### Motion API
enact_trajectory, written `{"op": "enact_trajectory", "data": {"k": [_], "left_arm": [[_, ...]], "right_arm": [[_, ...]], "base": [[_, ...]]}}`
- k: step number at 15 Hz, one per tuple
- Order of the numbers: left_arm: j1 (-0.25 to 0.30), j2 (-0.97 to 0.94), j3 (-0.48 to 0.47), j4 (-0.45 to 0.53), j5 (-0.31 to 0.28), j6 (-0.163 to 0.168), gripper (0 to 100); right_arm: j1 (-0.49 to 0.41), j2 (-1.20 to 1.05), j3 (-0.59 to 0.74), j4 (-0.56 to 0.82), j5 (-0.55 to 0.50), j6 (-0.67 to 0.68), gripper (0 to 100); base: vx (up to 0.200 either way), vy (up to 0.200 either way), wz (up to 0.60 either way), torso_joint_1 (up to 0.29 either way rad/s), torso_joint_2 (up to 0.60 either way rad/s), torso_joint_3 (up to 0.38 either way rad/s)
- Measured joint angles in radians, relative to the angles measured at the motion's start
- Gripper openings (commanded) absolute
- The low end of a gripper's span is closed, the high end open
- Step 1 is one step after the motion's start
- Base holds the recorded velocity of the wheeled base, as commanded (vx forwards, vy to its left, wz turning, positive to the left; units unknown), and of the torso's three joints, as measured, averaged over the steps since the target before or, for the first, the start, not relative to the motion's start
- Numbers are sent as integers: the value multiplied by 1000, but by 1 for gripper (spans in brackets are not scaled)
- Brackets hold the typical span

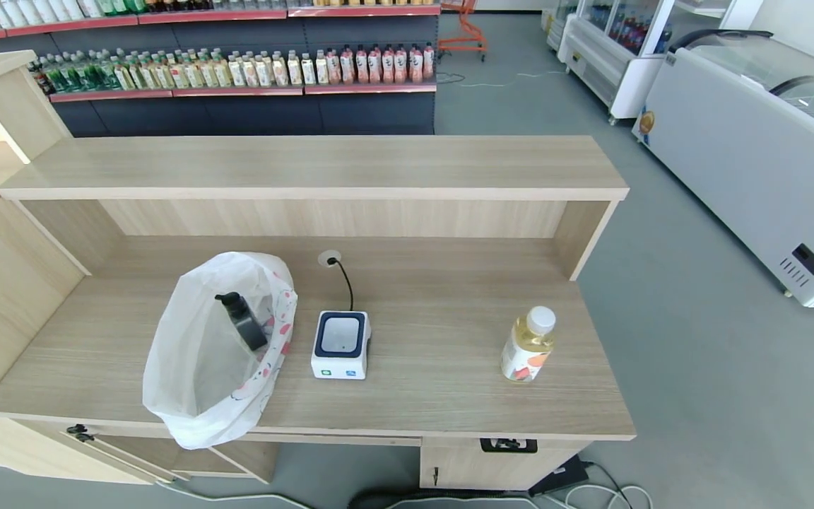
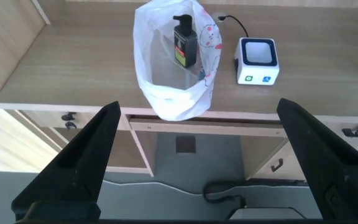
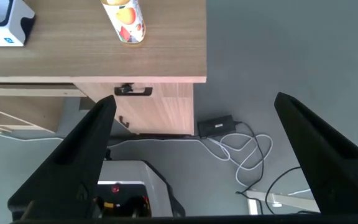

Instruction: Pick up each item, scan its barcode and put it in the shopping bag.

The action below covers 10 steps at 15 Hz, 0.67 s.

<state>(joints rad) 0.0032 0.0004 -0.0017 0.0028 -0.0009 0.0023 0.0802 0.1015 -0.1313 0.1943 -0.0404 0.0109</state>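
The drink bottle (image 1: pixel 528 344) stands upright near the right end of the counter (image 1: pixel 435 396), long axis vertical and white cap up, well apart from the scanner (image 1: pixel 340 344) and the shopping bag (image 1: pixel 216 353) farther left. The right gripper (image 3: pixel 196 102) hangs back off the counter's near edge, jaws spread wide and empty, and looks the nearer one. The left gripper (image 2: pixel 199 109), equally released, faces the bag. Which side carries the barcode is unclear

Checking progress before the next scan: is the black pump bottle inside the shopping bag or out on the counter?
Inside. The black pump bottle leans within the open shopping bag, whose walls rise around it.
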Motion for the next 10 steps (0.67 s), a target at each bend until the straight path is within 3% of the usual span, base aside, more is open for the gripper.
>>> {"op": "enact_trajectory", "data": {"k": [5,7,10], "left_arm": [[0,0,0,0,1,-1,100],[-1,0,0,0,1,-1,100],[0,0,0,0,0,-1,100]], "right_arm": [[6,223,-154,-32,19,11,100],[56,326,-216,-54,19,10,100],[118,425,-206,-57,-39,9,100]], "base": [[0,0,0,0,0,0],[0,0,0,0,0,0],[0,0,0,0,0,0]]}}
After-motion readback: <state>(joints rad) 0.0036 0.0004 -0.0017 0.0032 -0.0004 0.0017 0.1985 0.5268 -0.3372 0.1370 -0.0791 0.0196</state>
